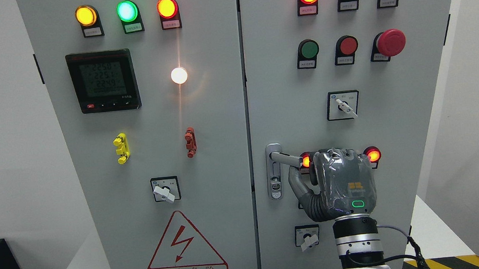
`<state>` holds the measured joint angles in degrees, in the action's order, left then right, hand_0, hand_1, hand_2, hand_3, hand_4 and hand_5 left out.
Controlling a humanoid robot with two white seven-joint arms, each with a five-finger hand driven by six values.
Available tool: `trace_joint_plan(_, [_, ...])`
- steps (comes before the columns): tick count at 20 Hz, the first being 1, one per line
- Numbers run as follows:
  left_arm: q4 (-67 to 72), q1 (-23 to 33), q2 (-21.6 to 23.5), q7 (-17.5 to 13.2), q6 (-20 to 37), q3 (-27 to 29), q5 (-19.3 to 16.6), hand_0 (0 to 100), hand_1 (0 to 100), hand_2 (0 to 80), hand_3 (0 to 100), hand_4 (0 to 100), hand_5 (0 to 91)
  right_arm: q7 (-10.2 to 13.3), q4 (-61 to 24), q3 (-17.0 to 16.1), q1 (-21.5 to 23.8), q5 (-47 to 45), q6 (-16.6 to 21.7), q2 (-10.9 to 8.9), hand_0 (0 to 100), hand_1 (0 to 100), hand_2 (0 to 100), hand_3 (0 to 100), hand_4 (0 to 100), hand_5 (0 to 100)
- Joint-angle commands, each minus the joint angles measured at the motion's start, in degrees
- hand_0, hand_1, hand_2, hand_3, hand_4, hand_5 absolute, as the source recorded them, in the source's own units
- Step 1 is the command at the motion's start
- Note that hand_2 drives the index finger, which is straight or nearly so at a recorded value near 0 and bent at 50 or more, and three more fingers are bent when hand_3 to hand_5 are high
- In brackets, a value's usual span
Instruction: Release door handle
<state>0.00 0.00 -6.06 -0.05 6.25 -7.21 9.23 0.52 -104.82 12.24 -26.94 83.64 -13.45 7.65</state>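
The grey door handle [285, 157] sits on the right cabinet door [393, 131], near its left edge. Its lever sticks out to the right from a vertical lock plate [274, 183]. My right hand [306, 167] comes up from the bottom edge, with its back facing the camera. Its fingers are curled just right of the far end of the lever, and the thumb [297, 183] reaches up from below it. The hand hides part of two lit orange lamps. My left arm is out of view.
The two-door grey cabinet carries indicator lamps, push buttons, a red emergency stop [390, 42], rotary switches [342, 105] and a meter [103, 80]. A rotary switch [307, 236] is just left of my wrist. A cable [401, 235] runs from the wrist. White walls stand on both sides.
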Motion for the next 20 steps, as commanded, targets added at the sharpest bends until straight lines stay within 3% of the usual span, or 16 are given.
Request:
trace_joint_plan(1, [1.7, -1.6, 0.0, 0.0, 0.0, 0.0, 0.1, 12, 56, 0.0, 0, 0, 0.0, 0.1, -0.1, -0.1, 0.0, -0.1, 0.1, -0.01, 58, 45, 93, 100, 100, 100])
trace_joint_plan(16, [1.7, -1.5, 0.0, 0.0, 0.0, 0.0, 0.0, 12, 56, 0.0, 0, 0, 0.0, 0.1, -0.7, -0.1, 0.7, -0.3, 0.3, -0.18, 60, 44, 93, 100, 100, 100])
trace_joint_plan(20, [1.7, -1.5, 0.0, 0.0, 0.0, 0.0, 0.0, 12, 56, 0.0, 0, 0, 0.0, 0.2, -1.8, -0.1, 2.7, -0.3, 0.4, -0.27, 54, 44, 93, 100, 100, 100])
